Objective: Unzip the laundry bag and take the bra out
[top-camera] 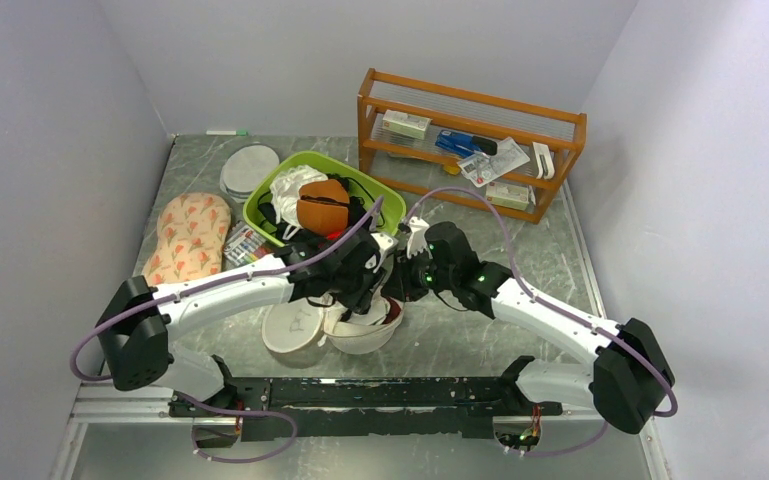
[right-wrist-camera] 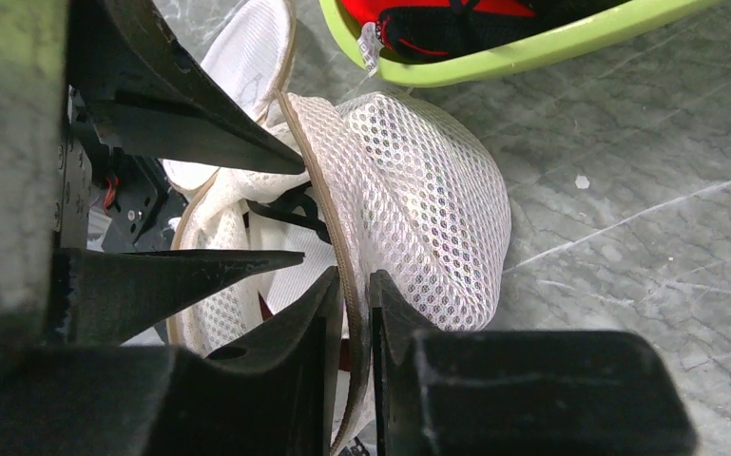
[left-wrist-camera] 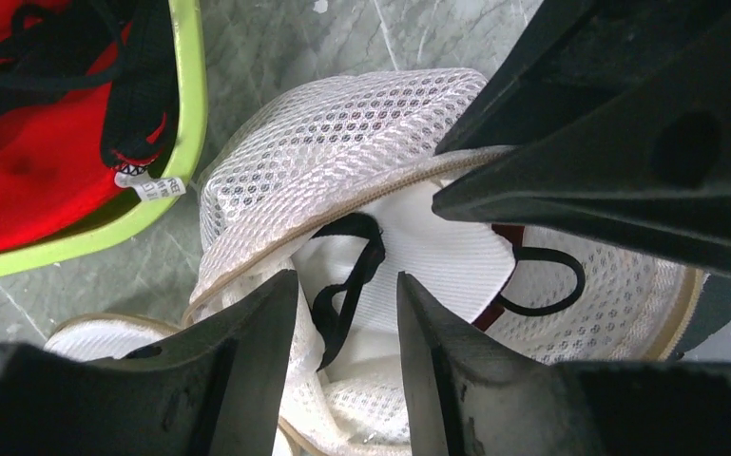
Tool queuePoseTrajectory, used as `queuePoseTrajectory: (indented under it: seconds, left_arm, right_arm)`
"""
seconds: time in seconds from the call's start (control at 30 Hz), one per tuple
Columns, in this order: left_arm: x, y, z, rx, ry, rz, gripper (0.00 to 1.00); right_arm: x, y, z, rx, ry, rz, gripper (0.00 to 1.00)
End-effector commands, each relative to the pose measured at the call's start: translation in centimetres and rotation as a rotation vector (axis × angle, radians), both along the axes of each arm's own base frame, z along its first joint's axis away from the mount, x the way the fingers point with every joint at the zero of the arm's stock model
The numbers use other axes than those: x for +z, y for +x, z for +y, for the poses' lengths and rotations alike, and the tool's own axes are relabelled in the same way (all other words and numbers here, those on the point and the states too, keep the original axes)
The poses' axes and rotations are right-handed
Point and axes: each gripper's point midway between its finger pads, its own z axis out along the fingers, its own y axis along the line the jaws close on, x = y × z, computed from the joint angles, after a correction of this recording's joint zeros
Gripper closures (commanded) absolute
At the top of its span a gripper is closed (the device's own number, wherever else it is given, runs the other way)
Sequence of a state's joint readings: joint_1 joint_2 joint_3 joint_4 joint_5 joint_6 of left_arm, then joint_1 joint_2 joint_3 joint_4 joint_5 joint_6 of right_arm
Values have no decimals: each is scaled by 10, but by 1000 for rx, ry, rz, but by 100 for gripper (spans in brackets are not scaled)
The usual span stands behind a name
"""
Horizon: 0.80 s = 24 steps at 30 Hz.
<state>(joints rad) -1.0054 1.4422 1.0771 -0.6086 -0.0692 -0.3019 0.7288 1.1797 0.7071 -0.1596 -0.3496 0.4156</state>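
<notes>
The laundry bag lies unzipped in front of the arms, its cream lid flapped open to the left. My right gripper is shut on the bag's beige zipper rim and holds the white mesh wall up. My left gripper reaches into the opening, jaws apart on either side of a dark strap of the bra, not touching it. A second strap loop and a sliver of maroon fabric show deeper inside. The white fabric inside the bag is the bra itself.
A lime-green basket just behind the bag holds a red garment, dark clothes and an orange-brown cup. A wooden rack stands at the back right. A floral pad and a round white disc lie at the left.
</notes>
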Motion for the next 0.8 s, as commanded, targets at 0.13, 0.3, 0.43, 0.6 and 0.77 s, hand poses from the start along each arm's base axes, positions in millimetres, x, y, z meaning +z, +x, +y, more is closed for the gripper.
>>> queuePoseTrajectory:
  seconds: [0.13,0.3,0.43,0.6,0.77]
  left_arm:
    - [-30,-7,-4,-25,51,24,48]
    - [-21,-10,1,-8,59,4,65]
    - [8,-11,1,6,3,-18,93]
    - [66,-19,-4,-27,-159,-64,93]
    - [138,-22,-3,-52,-359,-181,93]
  right_arm:
    - [2,-2,0,-4,18,-14,84]
    - [-2,-2,-2,-4,5,-9,84]
    - [-5,-2,-2,-5,2,-8,84]
    - [-10,0,-5,-25,-15,-12,83]
    - [-13,2,-9,-43,-29,-17,83]
